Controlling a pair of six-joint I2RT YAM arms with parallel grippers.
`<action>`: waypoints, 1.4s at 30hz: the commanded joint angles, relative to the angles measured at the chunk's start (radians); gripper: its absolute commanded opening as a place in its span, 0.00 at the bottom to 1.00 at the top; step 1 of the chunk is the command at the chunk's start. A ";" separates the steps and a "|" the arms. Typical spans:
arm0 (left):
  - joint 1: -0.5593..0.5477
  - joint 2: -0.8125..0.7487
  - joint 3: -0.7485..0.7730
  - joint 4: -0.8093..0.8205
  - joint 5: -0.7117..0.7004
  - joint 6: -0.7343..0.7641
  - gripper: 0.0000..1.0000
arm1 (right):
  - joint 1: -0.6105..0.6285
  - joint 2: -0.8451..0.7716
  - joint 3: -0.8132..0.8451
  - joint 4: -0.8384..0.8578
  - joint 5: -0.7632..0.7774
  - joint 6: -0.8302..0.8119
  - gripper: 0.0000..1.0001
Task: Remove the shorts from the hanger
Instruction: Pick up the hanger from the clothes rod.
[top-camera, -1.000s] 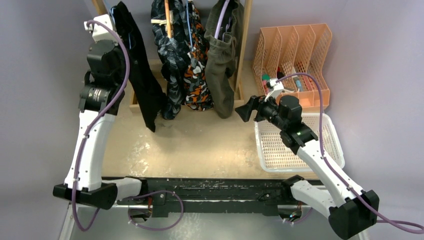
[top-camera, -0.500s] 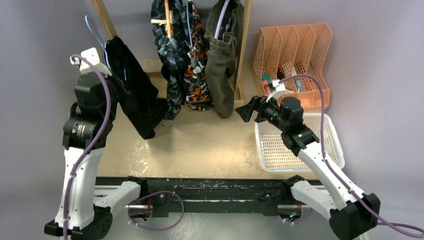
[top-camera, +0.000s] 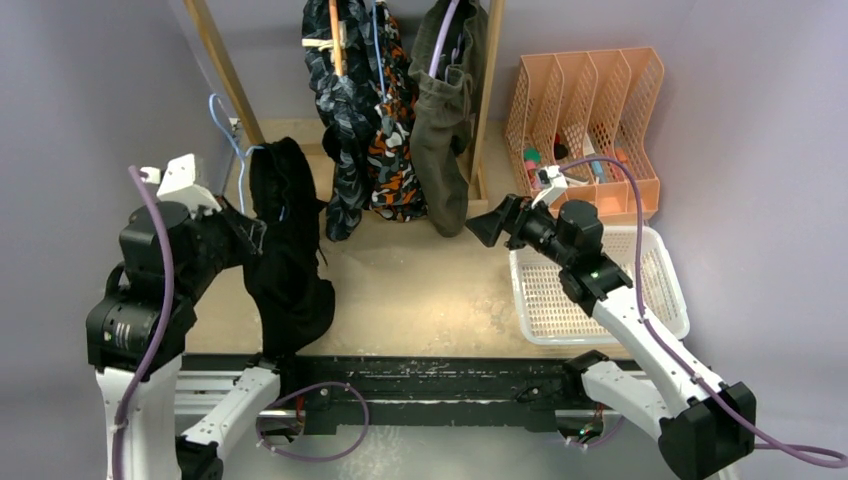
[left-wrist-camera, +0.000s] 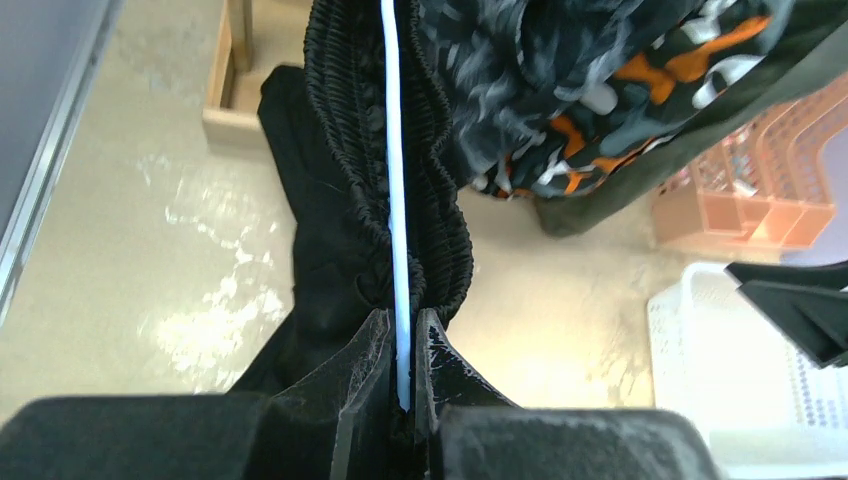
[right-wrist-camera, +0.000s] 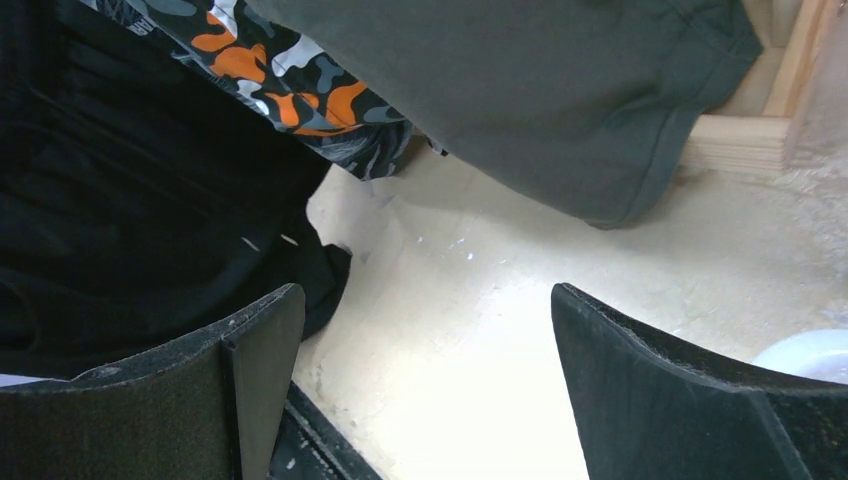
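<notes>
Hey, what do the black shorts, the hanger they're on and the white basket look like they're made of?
The black shorts look like soft matte fabric, possibly knit; the waistband is gathered into fine elastic ribs. The hanger is a thin, smooth, pale rod, maybe plastic or coated wire; the look leaves that open. The white basket appears to be rigid plastic, judging by its moulded grid of holes.

White arms (top-camera: 640, 330), black joints, purple cables (top-camera: 800, 452) — fingers (right-wrist-camera: 680, 400) seemingly felt-lined.
</notes>
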 joint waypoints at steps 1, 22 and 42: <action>0.003 0.093 0.068 -0.155 0.019 0.033 0.00 | -0.001 -0.021 0.005 0.038 -0.027 0.046 0.94; 0.025 -0.136 -0.439 0.091 0.462 -0.234 0.00 | -0.001 0.058 -0.019 -0.005 0.041 0.089 0.94; 0.100 -0.218 -0.547 -0.044 0.668 -0.103 0.00 | 0.000 0.106 -0.032 0.068 -0.015 0.061 0.94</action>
